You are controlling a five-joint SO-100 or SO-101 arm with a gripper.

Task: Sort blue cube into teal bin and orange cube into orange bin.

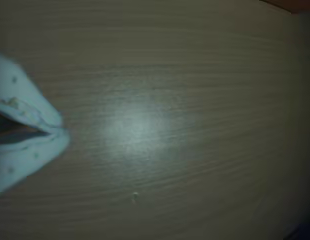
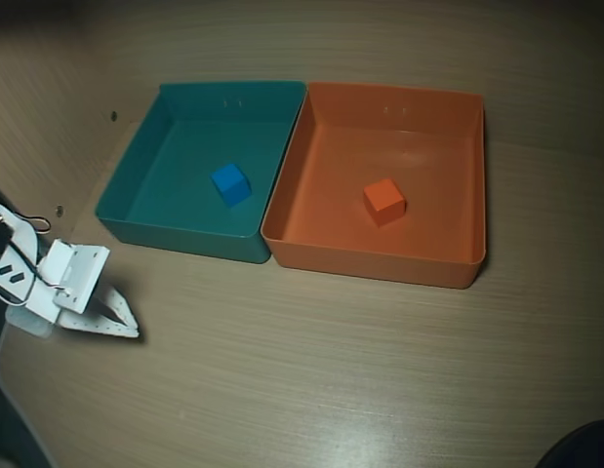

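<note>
In the overhead view the blue cube [image 2: 229,184] lies on the floor of the teal bin [image 2: 139,165], and the orange cube [image 2: 384,201] lies inside the orange bin [image 2: 448,263]. The two bins stand side by side, touching. My white gripper [image 2: 131,327] sits low over the table at the left, in front of the teal bin's near-left corner, away from both cubes. In the wrist view the gripper [image 1: 62,133] enters from the left edge with its fingertips together and nothing between them. Only bare wood shows ahead of it there.
A wood-grain table [image 2: 331,370] stretches in front of the bins. A sliver of orange [image 1: 290,5] shows at the wrist view's top right corner. A dark object [image 2: 584,448] sits at the overhead view's bottom right corner.
</note>
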